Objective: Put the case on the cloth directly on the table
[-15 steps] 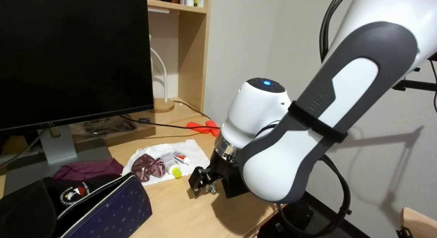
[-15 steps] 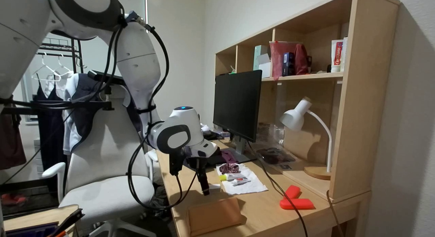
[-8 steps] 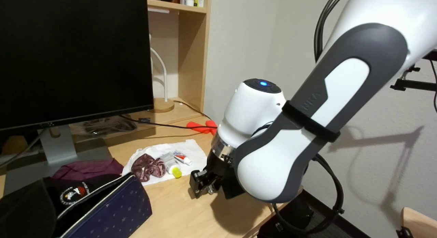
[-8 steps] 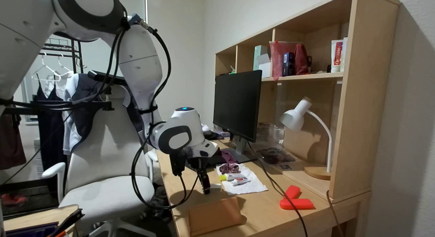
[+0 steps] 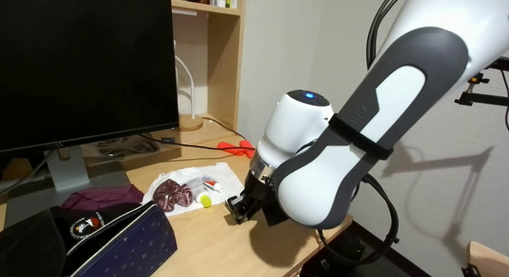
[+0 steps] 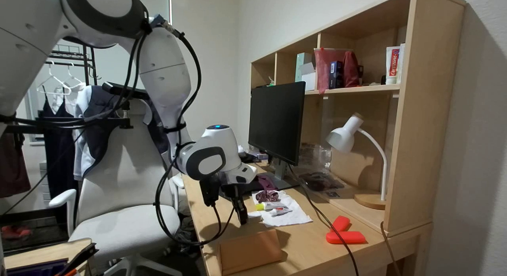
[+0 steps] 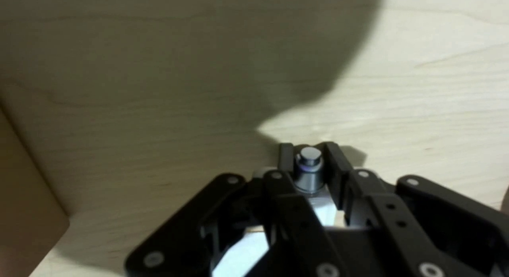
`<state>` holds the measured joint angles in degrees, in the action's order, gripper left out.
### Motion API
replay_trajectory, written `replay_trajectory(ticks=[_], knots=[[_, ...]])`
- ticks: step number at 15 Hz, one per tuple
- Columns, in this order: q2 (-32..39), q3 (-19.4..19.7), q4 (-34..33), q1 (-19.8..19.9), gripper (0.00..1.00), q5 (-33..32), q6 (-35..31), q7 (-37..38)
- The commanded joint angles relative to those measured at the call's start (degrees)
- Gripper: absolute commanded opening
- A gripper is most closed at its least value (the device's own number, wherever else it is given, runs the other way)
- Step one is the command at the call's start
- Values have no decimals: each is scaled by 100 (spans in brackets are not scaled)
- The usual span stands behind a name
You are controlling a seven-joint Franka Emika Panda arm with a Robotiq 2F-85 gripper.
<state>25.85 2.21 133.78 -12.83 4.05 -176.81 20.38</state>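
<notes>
The tan boxy case [image 6: 251, 252] lies on the wooden table [image 5: 214, 241]; part of it shows at the left of the wrist view. The white cloth [image 6: 299, 218] is spread farther back on the tabletop. Low over the table between these two, my gripper [image 7: 308, 153] has its fingers drawn in on both sides of a silver-topped white object [image 7: 310, 179], whose white body runs back under the hand. A bit of white also sticks out behind the fingers in an exterior view. Whether the held object touches the table, I cannot tell.
On the cloth lie a maroon scrunchie [image 5: 171, 193] and small tubes [image 5: 197, 189]. A navy star pouch [image 5: 127, 245] and purple cloth [image 5: 105, 197] sit beside the monitor [image 5: 87, 70]. A red object [image 6: 344, 237] and a black cable [image 6: 336, 228] lie near the desk's end.
My fingers have come together from wide apart around the silver-topped white object. The hand has shifted slightly, and the cloth and tan case have stayed put.
</notes>
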Motion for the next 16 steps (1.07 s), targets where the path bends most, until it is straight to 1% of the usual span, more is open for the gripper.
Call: replay_trajectory(ticks=[1, 3, 4, 5, 7, 8, 9, 10, 12, 16], knots=[[36, -143, -3, 170, 13, 160, -92, -248], [-73, -251, 10, 271, 11, 190, 61, -298], [-199, -416, 18, 423, 11, 233, 414, -367], [-332, -628, 41, 639, 12, 286, 553, -484], [-663, -681, 71, 815, 12, 377, 1123, -551], [-768, -770, 45, 944, 12, 460, 1319, -644], [-935, -727, -13, 1006, 12, 510, 1693, -663], [-1069, -594, -93, 988, 12, 465, 2120, -614], [-1212, -499, -373, 1090, 12, 461, 2860, -690], [-1029, -415, -1296, 1249, 12, 552, 4501, -1065]])
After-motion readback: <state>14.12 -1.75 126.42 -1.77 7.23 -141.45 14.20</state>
